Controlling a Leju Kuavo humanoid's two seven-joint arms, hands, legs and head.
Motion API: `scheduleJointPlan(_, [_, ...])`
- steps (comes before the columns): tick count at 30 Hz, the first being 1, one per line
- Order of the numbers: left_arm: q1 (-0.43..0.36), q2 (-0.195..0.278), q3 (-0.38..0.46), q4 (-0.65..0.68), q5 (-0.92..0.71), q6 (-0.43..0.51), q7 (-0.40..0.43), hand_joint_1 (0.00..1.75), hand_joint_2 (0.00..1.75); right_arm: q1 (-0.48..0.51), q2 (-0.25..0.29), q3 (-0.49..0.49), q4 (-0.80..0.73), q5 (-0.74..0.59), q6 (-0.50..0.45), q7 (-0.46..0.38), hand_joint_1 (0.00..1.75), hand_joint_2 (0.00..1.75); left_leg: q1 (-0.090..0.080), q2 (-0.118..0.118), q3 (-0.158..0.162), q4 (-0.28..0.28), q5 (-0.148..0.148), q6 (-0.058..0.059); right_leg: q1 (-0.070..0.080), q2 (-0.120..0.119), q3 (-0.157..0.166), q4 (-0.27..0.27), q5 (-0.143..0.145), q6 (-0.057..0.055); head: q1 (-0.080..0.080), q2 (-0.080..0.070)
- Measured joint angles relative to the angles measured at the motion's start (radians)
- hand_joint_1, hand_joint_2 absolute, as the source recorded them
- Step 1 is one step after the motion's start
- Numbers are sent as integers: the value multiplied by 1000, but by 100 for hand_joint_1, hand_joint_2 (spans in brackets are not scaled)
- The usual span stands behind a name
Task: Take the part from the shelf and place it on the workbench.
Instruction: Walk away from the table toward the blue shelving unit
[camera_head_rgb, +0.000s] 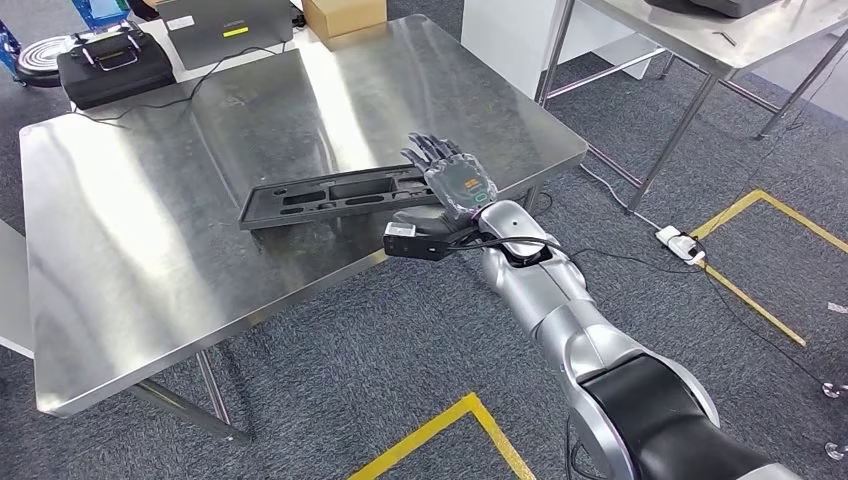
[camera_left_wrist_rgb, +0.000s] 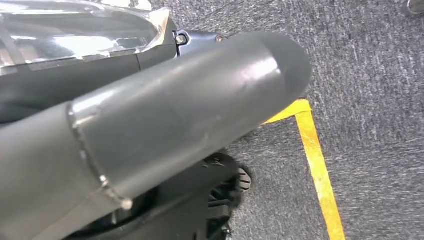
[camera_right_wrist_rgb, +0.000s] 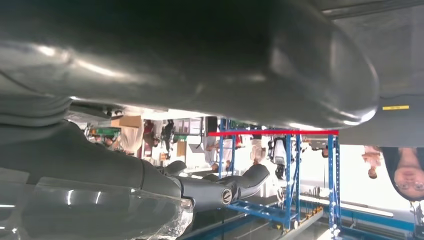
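While black case (camera_head_rgb: 115, 62) sits far, part (camera_head_rgb: 330, 196) touches right robot hand (camera_head_rgb: 455, 178).

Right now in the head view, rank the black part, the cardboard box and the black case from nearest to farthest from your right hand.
From the right hand:
1. Black part, lying on the workbench right at the hand.
2. Cardboard box, past the table's far edge.
3. Black case, at the far left corner.
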Motion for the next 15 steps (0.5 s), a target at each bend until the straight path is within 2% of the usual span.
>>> scheduleJointPlan(1, [-2, 0, 0, 0, 1, 0, 0, 0, 0, -2, 3, 0, 3, 0, -5, 0, 0, 0, -3, -1, 8, -21, 1, 5, 2, 0, -4, 2, 3, 5, 1, 0])
scheduleJointPlan(3, [-3, 0, 0, 0, 3, -1, 0, 0, 0, -5, 10, 1, 11, -1, -12, 0, 0, 0, -9, -2, 2, -23, 9, 21, 3, 0, -10, 0, 12, 19, 2, 0])
scheduleJointPlan(5, [-4, 0, 0, 0, 4, -1, 0, 0, 0, -5, 14, 2, 18, -2, -17, 1, 0, 0, -9, 0, -4, -30, 22, 40, -1, 0, -25, 17, -1, 26, 3, 0])
scheduleJointPlan(6, [-5, 0, 0, 0, 4, -2, 0, 0, 0, -5, 16, 3, 22, -2, -19, 2, 0, 0, -8, 0, -7, -33, 29, 50, -2, 1, -42, 52, -24, 24, 3, 0])
scheduleJointPlan(7, [-6, 0, 0, 0, 4, -2, -1, 0, 0, -6, 16, 3, 26, -2, -21, 3, 0, 0, -8, 1, -12, -34, 34, 56, -3, 1, -66, 111, -57, 19, 4, 0])
scheduleJointPlan(9, [-5, 0, 0, 0, 5, -13, -16, 0, 0, -4, 18, 4, 36, 1, -24, 11, 0, 0, -9, 0, -25, -34, 44, 63, -3, 3, -115, 244, -116, 15, 4, 0])
scheduleJointPlan(10, [-3, 1, 0, -1, 4, -27, -32, 0, 0, -2, 19, 5, 42, 5, -27, 18, 0, 0, -10, -1, -30, -33, 48, 64, -3, 3, -124, 281, -129, 18, 4, 0])
scheduleJointPlan(11, [-1, 2, 0, -2, 3, -43, -51, 0, 0, 0, 19, 5, 48, 9, -31, 26, 0, 0, -11, -2, -36, -33, 53, 63, -3, 4, -115, 278, -127, 22, 4, 0])
scheduleJointPlan(12, [2, 3, 0, -4, 3, -57, -69, 0, 0, 0, 21, 4, 54, 14, -34, 32, 0, 0, -12, -3, -40, -33, 57, 61, -3, 4, -84, 235, -113, 28, 4, 0])
scheduleJointPlan(14, [5, 5, 0, -7, 3, -72, -90, 0, 0, -9, 27, 4, 64, 19, -36, 36, 0, 0, -14, -4, -47, -32, 64, 54, -1, 5, 5, 91, -78, 33, 4, 0])
scheduleJointPlan(15, [7, 6, 0, -9, 4, -74, -97, 0, 0, -16, 31, 3, 67, 21, -35, 36, 0, 0, -16, -3, -51, -32, 67, 49, 2, 5, 38, 35, -66, 31, 4, 0])
